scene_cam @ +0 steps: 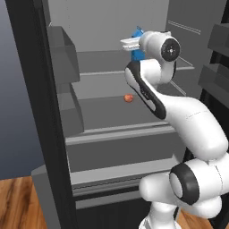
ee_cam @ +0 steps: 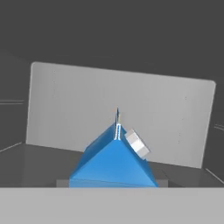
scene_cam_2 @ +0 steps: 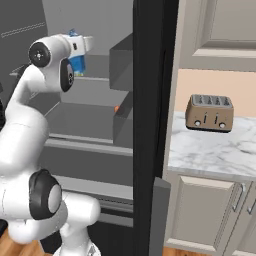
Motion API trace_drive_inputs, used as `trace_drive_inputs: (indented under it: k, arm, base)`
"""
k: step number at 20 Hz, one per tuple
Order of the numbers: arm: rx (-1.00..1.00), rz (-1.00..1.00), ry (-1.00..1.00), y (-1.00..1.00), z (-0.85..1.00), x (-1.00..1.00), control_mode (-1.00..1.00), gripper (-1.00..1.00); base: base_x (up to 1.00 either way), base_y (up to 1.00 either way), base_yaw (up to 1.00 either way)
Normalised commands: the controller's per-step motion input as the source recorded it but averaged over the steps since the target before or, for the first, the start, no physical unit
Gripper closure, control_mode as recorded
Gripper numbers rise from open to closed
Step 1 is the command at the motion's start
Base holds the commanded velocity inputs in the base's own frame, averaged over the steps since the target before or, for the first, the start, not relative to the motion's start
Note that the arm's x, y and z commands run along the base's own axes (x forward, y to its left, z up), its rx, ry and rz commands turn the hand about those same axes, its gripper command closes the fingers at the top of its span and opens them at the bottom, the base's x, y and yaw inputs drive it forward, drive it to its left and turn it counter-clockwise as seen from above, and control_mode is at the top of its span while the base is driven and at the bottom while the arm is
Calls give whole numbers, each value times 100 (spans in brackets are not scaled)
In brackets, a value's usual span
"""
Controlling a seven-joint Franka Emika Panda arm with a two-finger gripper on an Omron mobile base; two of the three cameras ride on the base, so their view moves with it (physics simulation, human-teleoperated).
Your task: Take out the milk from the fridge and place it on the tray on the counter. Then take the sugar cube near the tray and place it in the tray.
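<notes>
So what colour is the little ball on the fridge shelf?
The ball is red-orange; the left base view shows it best.

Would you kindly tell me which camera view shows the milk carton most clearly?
The hand view: the milk sits close and central, showing its blue gabled top and white cap. In both base views only a slice of blue carton shows on the fridge shelf, mostly hidden behind the robot's hand.
</notes>
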Motion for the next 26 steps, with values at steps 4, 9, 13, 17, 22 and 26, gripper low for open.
trace_drive_inputs:
  k: [4,9,13,17,22,26]
  arm:
    - [-3,0,18,-1,29,-97,-100,100]
    - [-7,0,14,-3,-12,-100,-100,100]
    - [0,0,0,-22,-32,-100,-100,100]
    - [8,-14,1,-28,-49,-96,-100,100]
    - [5,-13,4,-16,-47,-53,-100,100]
    - [4,-8,12,-7,-1,-76,-100,100]
  base:
    - [0,0,0]
    - [0,0,0]
    - [0,0,0]
    - [0,0,0]
    - [0,0,0]
    - [0,0,0]
